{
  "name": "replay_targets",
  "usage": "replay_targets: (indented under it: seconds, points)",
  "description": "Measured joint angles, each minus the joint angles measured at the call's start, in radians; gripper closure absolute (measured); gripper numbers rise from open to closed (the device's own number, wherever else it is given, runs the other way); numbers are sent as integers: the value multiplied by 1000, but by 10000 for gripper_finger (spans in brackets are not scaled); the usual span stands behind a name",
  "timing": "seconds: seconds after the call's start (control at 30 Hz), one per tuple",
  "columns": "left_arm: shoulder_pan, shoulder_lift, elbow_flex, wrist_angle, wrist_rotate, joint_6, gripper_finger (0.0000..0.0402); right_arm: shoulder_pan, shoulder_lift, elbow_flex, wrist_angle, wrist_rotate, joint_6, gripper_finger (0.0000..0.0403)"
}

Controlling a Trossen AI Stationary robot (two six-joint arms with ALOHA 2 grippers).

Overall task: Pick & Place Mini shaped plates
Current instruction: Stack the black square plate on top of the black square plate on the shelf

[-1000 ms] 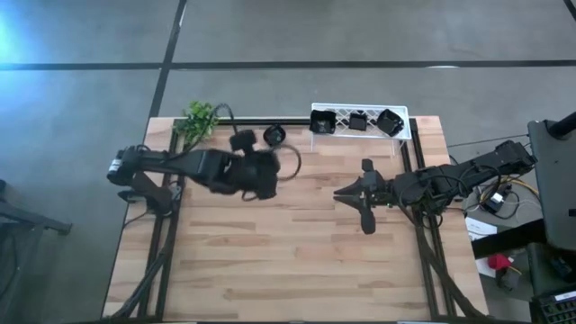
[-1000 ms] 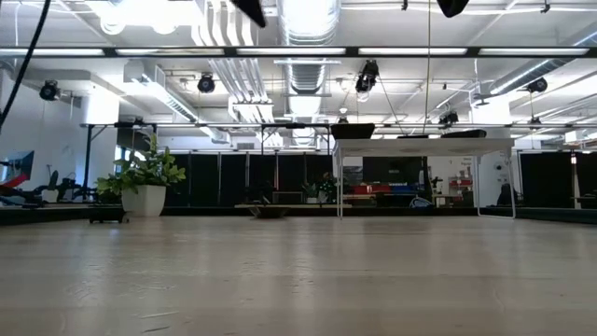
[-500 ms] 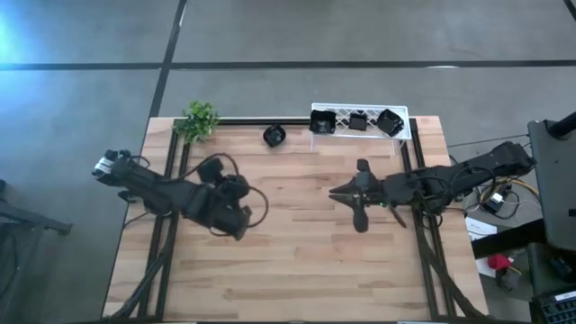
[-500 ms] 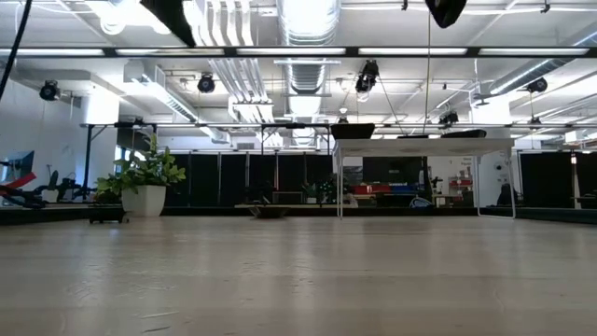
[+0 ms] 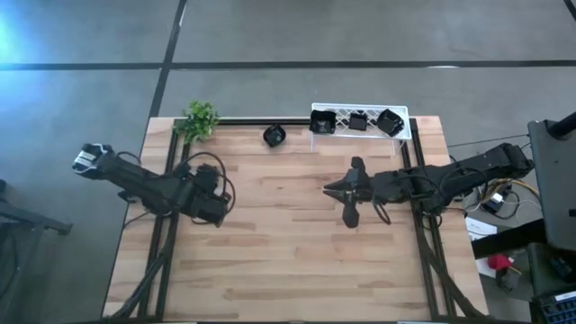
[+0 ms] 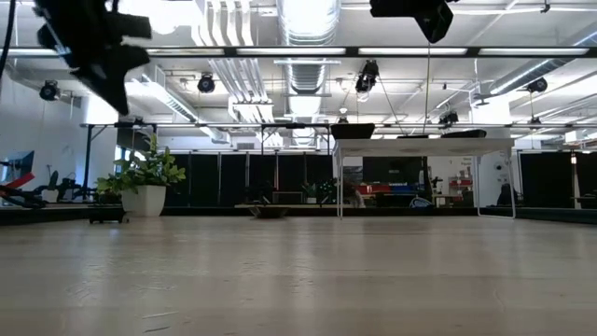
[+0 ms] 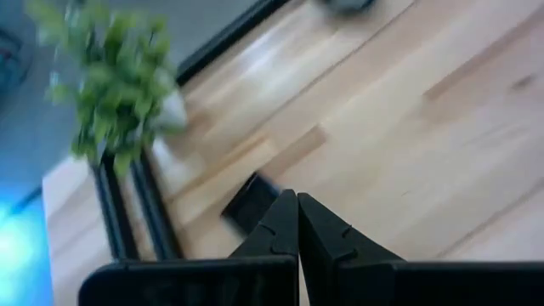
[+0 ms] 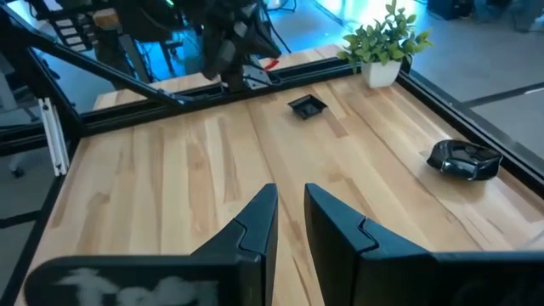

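The left gripper (image 5: 212, 209), jaws closed and empty, hangs over the table's (image 5: 288, 270) left side. The right gripper (image 8: 289, 212), jaws slightly apart and empty, hangs right of centre. One plate (image 8: 307, 105) lies far left by the plant (image 5: 199, 119), another (image 5: 274, 136) at the far edge, three in the rack (image 5: 403, 132).

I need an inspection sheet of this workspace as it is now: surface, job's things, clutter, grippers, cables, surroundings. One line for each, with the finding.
Surface: wooden table, pale planks, dark rails near both sides.
Job's things: three dark mini plates in the white rack at the far edge; a round plate on the wood beside it; a small square plate on the wood near the plant.
Clutter: small green plant at the far left corner.
Grippers: left gripper shut, empty, over the left side; right gripper partly open, empty, over the middle right.
Cables: looped on the left arm; loose wires beside the right edge.
Surroundings: grey floor; open hall with a potted plant.
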Motion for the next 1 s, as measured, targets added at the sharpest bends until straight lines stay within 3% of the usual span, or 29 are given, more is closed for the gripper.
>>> replay_targets:
  seconds: [0.27,0.57,0.87,1.0]
  points:
    - [63,-31,-119,47,88,-57,401,0,-1,0,4,2,-4,346]
    - [190,-24,-162,155,156,-33,397,0,-1,0,6,2,-4,346]
    - [324,-24,-225,341,168,24,327,1,-1,0,5,3,-4,346]
    - [362,-24,-282,496,170,42,315,1,-2,0,5,3,-4,346]
